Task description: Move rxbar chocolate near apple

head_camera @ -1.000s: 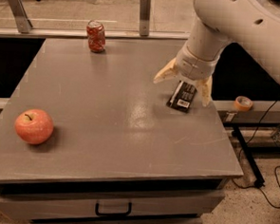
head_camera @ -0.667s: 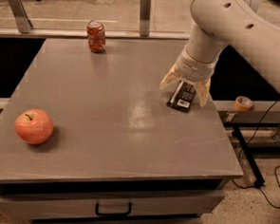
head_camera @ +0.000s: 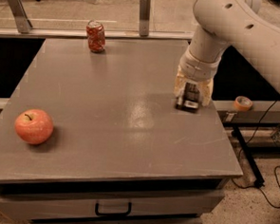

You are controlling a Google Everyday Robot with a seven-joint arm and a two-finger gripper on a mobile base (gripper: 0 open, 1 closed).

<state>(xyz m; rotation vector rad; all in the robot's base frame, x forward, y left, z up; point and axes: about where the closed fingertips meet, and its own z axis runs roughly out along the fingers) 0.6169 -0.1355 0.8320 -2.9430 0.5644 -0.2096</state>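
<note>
The cream-coloured two-finger gripper (head_camera: 192,95) points straight down at the right side of the table, its jaws closing in on the two sides of the small flat black rxbar chocolate (head_camera: 187,104) but not yet gripping the bar. The bar lies on the tabletop with its lower end showing under the gripper; a pale label is faintly visible on it. Above the gripper, the thick white robot arm (head_camera: 230,29) rises and bends off to the upper right.

The bar sits near the right edge of the flat grey rectangular table (head_camera: 104,145). The round red-orange apple (head_camera: 33,126) with its short dark stem stands at the front left of the same surface, well apart from the bar. The red patterned metal can (head_camera: 95,36) stands upright near the back edge, left of centre.

Beside the table's right edge, a small orange roll of tape (head_camera: 243,103) rests on a lower ledge. Below the tabletop is a grey drawer with a dark handle (head_camera: 113,210).
</note>
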